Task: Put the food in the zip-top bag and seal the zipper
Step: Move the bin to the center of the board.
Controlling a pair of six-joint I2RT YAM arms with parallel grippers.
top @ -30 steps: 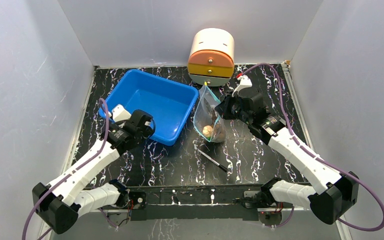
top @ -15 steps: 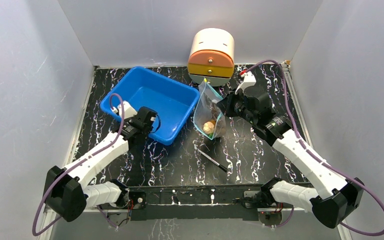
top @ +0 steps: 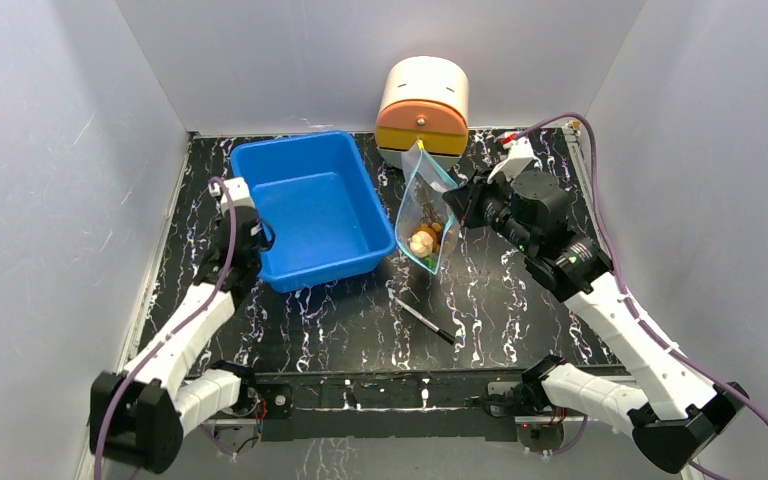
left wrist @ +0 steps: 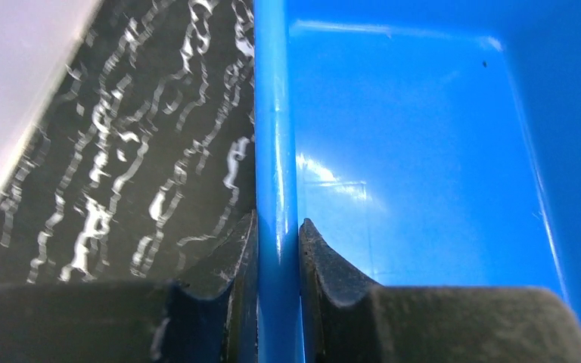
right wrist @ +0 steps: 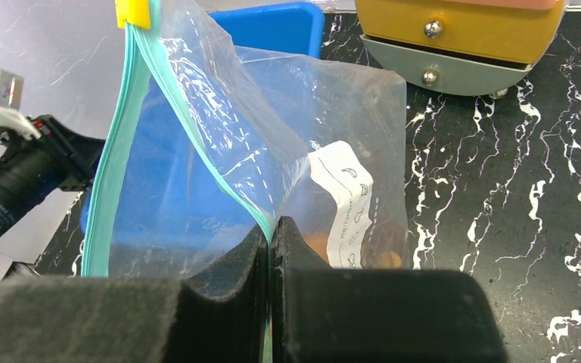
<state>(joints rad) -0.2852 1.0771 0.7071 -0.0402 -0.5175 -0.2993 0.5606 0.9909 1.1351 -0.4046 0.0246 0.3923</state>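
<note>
A narrow strip of black, white-veined worktop runs between the left wall and the blue tray. The left hand works in that strip. In the left wrist view it is clamped on the tray's left rim, one finger outside and one inside, both touching the plastic. The tray lies slightly askew, its far rim close to the back wall.

A slim gap of bare worktop separates the tray's right wall from the zip-top bag. The bag hangs upright, pinched by the closed right hand, which grips one lip of the mouth at the teal zipper. The zipper's two lips stand apart, so the mouth gapes, and a yellow clip sits at the top corner. The food lies low inside the bag as tan and brown lumps beside a white label. Whether the bag's bottom corner touches the worktop cannot be told.

Just behind the bag stands a small round cabinet, cream over orange, against the back wall. A thin black pen lies alone on the near worktop, well apart from the bag. To the right, the worktop under the right arm is open out to the wall. Plain pale walls close in three sides.
</note>
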